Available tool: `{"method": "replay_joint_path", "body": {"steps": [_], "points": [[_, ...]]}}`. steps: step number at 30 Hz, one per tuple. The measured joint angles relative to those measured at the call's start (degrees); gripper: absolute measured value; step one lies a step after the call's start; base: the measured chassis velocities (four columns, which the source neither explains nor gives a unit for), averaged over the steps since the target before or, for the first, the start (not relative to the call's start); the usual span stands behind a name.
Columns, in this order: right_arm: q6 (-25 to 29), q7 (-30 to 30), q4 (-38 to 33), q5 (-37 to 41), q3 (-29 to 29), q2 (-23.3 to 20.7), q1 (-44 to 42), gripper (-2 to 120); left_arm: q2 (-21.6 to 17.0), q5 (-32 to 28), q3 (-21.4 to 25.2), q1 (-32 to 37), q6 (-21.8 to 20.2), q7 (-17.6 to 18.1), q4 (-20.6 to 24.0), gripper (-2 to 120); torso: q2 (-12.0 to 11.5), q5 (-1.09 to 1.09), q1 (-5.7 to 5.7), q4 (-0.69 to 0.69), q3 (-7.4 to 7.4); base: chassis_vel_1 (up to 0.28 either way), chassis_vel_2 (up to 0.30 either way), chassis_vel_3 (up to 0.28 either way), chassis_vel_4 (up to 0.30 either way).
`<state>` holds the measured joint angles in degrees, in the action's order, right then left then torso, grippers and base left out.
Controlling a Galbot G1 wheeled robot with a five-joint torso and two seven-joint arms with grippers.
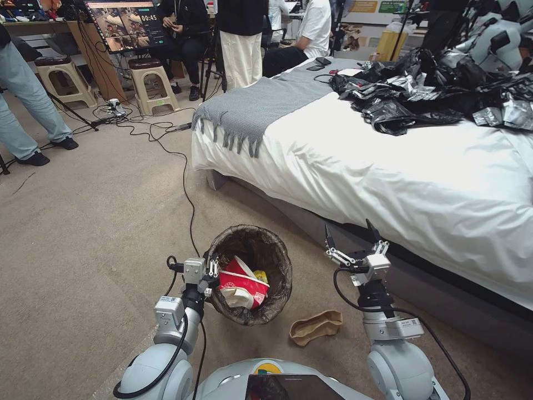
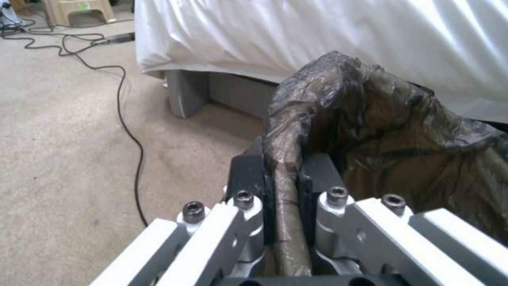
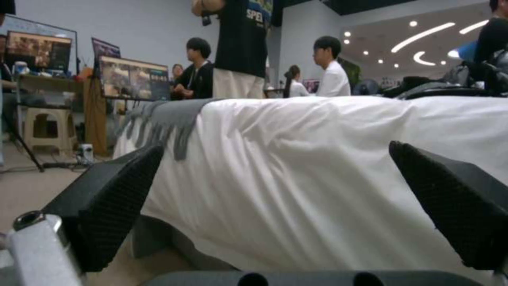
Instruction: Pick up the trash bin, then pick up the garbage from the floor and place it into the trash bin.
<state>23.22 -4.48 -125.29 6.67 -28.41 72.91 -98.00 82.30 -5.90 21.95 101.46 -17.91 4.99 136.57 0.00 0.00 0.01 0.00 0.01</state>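
The trash bin (image 1: pixel 251 273), lined with a dark brown bag, is held just above the carpet beside the bed. My left gripper (image 1: pixel 213 273) is shut on its near-left rim; in the left wrist view the two black pads pinch the bag-covered rim (image 2: pixel 285 186). Inside the bin lie a red-and-white carton (image 1: pixel 242 283) and a yellow wrapper (image 1: pixel 261 275). A tan flat paper piece of garbage (image 1: pixel 316 326) lies on the carpet right of the bin. My right gripper (image 1: pixel 351 232) stands open, above and beyond that piece, its fingers (image 3: pixel 106 202) spread wide and facing the bed's side.
The white bed (image 1: pixel 388 178) fills the right side, with a grey throw (image 1: pixel 261 103) and glossy black plastic sheets (image 1: pixel 433 89) on top. A black cable (image 1: pixel 186 183) runs over the carpet toward the bin. Stools and people stand at the back; open carpet lies to the left.
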Motion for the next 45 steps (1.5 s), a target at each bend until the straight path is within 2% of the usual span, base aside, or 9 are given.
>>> {"method": "replay_joint_path", "body": {"steps": [9, 15, 22, 24, 30, 32, 39, 40, 45], "points": [[1.6, 1.9, 2.0, -3.7, -1.9, -1.7, 1.2, 100, -0.1, -0.1, 0.4, -0.1, 0.0, 0.0, 0.1, 7, 0.0, 0.00, 0.00, 0.00, 0.00, 0.000, 0.000, 0.000, 0.000], [-1.4, 6.7, 5.1, -4.0, -3.6, -5.6, 2.1, 100, -0.1, -0.1, 0.4, -0.1, 0.0, 0.0, 0.1, 7, 0.0, 0.01, 0.00, -0.01, 0.00, 0.000, 0.000, 0.000, 0.000], [-6.0, 18.6, 12.5, -4.6, -4.4, -13.5, 3.7, 100, -0.1, -0.1, 0.4, -0.1, -0.1, 0.0, 0.2, 7, 0.0, 0.01, 0.00, 0.00, 0.00, 0.000, 0.000, 0.000, 0.000], [-7.4, 24.7, 16.2, -5.1, -4.3, -15.9, 5.2, 100, -0.1, -0.1, 0.4, 0.0, -0.1, 0.0, 0.2, 7, 0.0, 0.01, 0.00, 0.00, 0.00, 0.000, 0.000, 0.000, 0.000], [-7.7, 34.9, 19.8, -6.4, -4.6, -17.6, 7.5, 100, -0.1, -0.1, 0.3, -0.1, -0.1, 0.0, 0.2, 7, 0.0, 0.01, 0.00, 0.00, 0.00, 0.000, 0.000, 0.000, 0.000], [-7.0, 43.5, 23.4, -8.6, -5.2, -18.6, 9.6, 100, 0.0, 0.0, 0.3, -0.1, -0.1, 0.0, 0.2, 7, 0.0, 0.00, 0.00, 0.00, 0.00, 0.000, 0.000, 0.000, 0.000], [-6.6, 46.0, 25.0, -9.4, -5.2, -18.9, 10.3, 100, 0.0, 0.0, 0.2, -0.1, 0.0, 0.0, 0.2, 7, 0.0, 0.01, 0.00, 0.00, 0.00, 0.000, 0.000, 0.000, 0.000], [-5.7, 50.9, 30.2, -11.2, -4.8, -19.2, 12.4, 100, 0.0, 0.0, 0.2, 0.0, 0.0, 0.0, 0.2, 7, 0.0, 0.01, 0.00, -0.01, 0.00, 0.000, 0.000, 0.000, 0.000], [-4.1, 55.1, 34.8, -12.5, -4.8, -18.8, 14.2, 100, 0.0, 0.1, 0.3, 0.1, 0.0, 0.0, 0.2, 7, 0.0, 0.00, 0.00, -0.02, 0.00, 0.000, 0.000, 0.000, 0.000]]}}
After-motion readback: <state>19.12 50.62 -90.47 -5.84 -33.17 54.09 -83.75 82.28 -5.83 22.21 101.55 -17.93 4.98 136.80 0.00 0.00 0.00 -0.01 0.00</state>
